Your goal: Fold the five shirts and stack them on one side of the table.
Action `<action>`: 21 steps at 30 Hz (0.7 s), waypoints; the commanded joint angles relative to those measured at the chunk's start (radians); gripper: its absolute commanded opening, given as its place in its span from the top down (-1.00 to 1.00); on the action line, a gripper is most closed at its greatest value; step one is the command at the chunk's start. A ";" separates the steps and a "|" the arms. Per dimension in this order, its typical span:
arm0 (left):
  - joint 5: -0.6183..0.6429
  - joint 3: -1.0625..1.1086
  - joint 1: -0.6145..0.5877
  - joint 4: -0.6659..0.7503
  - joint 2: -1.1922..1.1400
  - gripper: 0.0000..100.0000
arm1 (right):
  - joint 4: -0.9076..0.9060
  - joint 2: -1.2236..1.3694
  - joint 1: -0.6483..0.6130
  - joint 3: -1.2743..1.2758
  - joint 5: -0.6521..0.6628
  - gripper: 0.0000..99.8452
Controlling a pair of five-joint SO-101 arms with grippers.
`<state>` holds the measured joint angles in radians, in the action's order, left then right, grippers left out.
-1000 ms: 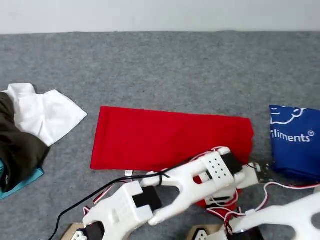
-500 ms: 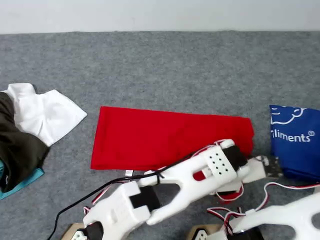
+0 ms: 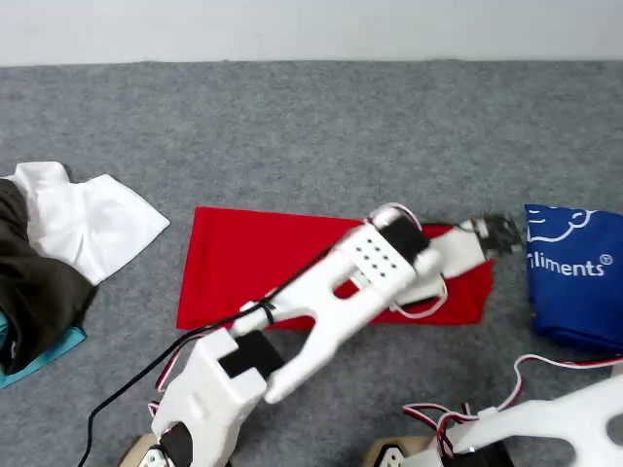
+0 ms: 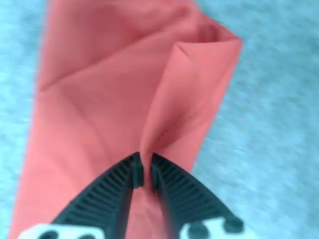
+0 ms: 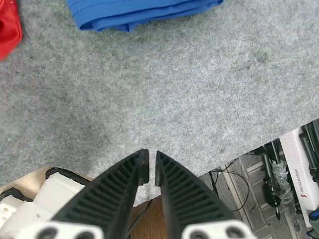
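Red shirt [image 3: 282,268] lies flat mid-surface, nearer the near edge, long sides parallel to that edge. Its right end is lifted into a ridge. Left hand [image 3: 501,232] is clenched on that ridge of red cloth [image 4: 124,89], with fabric pinched between the tips [image 4: 143,167].

Blue shirt [image 3: 576,277] sits folded at the right edge and carries white print. A thin strip of grey separates it from the red one.

White shirt [image 3: 88,224], dark shirt [image 3: 29,282] and a teal one [image 3: 44,355] are heaped at the left edge, the white one close to the red.

A broad band of grey surface [image 3: 311,126] runs from the shirts to the far edge.

Right hand [image 5: 148,162] is clenched on nothing, over grey felt by the near-right corner. The blue shirt [image 5: 139,12] lies ahead of it.
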<state>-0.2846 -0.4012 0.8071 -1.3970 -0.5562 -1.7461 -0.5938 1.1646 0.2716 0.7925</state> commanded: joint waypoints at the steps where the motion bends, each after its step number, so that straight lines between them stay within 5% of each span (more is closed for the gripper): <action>1: -0.011 -0.038 -0.044 0.083 0.031 0.97 | -0.028 -0.036 0.008 -0.003 0.008 0.92; 7: -0.014 -0.041 -0.069 0.103 -0.077 0.93 | -0.028 -0.036 0.008 -0.002 0.008 0.92; 14: 0.060 -0.067 -0.153 0.104 -0.098 0.61 | -0.028 -0.036 0.008 -0.002 0.008 0.92; 21: 0.023 -0.128 -0.259 0.109 -0.109 0.58 | -0.028 -0.036 0.005 -0.002 0.008 0.92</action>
<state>-0.2371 -0.4841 0.5800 -1.3080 -0.6759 -1.7461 -0.5938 1.1646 0.2716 0.7925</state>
